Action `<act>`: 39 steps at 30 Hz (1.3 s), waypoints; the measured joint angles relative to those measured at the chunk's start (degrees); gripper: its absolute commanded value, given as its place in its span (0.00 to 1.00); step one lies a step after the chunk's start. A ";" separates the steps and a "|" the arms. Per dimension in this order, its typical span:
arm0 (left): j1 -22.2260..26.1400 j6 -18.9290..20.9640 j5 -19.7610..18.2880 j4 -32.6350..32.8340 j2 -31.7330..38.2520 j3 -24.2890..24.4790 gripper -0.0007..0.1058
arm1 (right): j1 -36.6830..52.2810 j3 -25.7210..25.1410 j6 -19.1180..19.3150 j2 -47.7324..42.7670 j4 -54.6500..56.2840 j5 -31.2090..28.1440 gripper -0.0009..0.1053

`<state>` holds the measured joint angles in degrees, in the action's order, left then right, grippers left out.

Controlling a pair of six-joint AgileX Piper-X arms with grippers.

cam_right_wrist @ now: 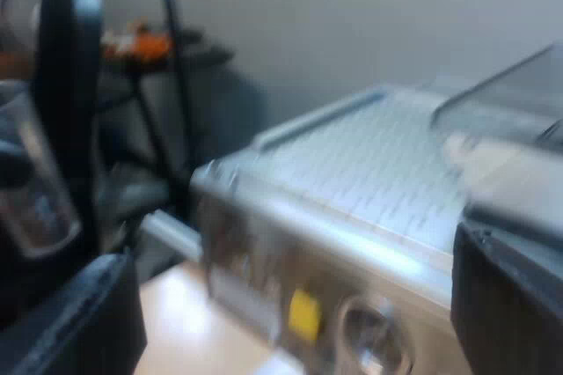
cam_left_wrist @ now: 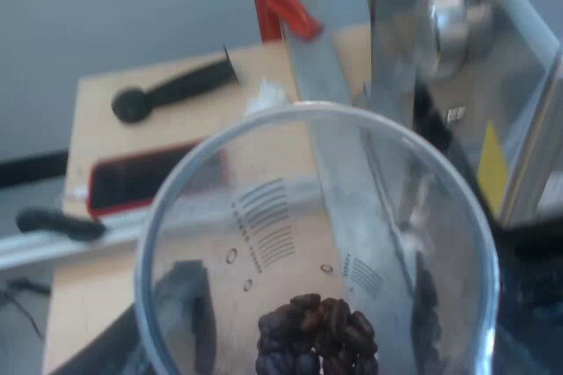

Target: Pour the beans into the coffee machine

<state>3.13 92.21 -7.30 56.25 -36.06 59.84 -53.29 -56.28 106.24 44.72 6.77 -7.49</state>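
The left gripper [cam_left_wrist: 306,309] is clamped on the measuring glass [cam_left_wrist: 264,216], one dark finger against each side of its wall. The glass stands close to upright between them, with the beans [cam_left_wrist: 317,335] heaped at its bottom. The espresso machine [cam_left_wrist: 457,76] rises just beyond the glass, its steel front close ahead of the fingers and the red handle end [cam_left_wrist: 283,3] farther ahead. To pour well, I judge the hand should first lift the glass above the machine's top and bring the rim over the bean hopper [cam_right_wrist: 515,93]. Only then should it tip, and slowly, so the beans slide in rather than bounce off the edge. The right gripper [cam_right_wrist: 299,305] is spread wide and empty, with the machine's top just ahead of it; it is best held clear of the pouring path.
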 measured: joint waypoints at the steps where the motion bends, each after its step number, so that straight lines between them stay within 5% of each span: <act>1: -0.06 0.00 0.00 -0.15 0.00 2.01 0.14 | 0.00 -0.05 0.00 0.00 -1.85 -1.13 0.71; 10: -3.83 -1.27 0.16 -0.52 -0.53 8.06 0.14 | 0.00 -0.05 5.96 -0.21 -5.96 -11.41 0.71; 15: -7.46 -1.27 0.16 -0.14 -2.94 9.96 0.14 | 0.00 -0.05 6.22 -0.55 -6.77 -15.52 0.71; 16: -8.49 -1.27 0.16 0.07 -3.83 10.76 0.14 | 0.00 -0.05 10.18 -1.94 -8.34 -19.77 0.71; 29: -20.80 -4.99 0.88 -0.65 -19.50 27.06 0.14 | 0.00 -0.05 12.95 -3.85 -12.55 -24.93 0.71; 39: -21.89 -5.36 0.86 -2.80 -33.03 39.25 0.14 | 0.00 -0.05 12.95 -3.85 -12.55 -25.06 0.71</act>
<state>-18.76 86.84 -6.43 53.45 -69.09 99.09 -53.29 -56.33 119.19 40.87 -5.78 -32.54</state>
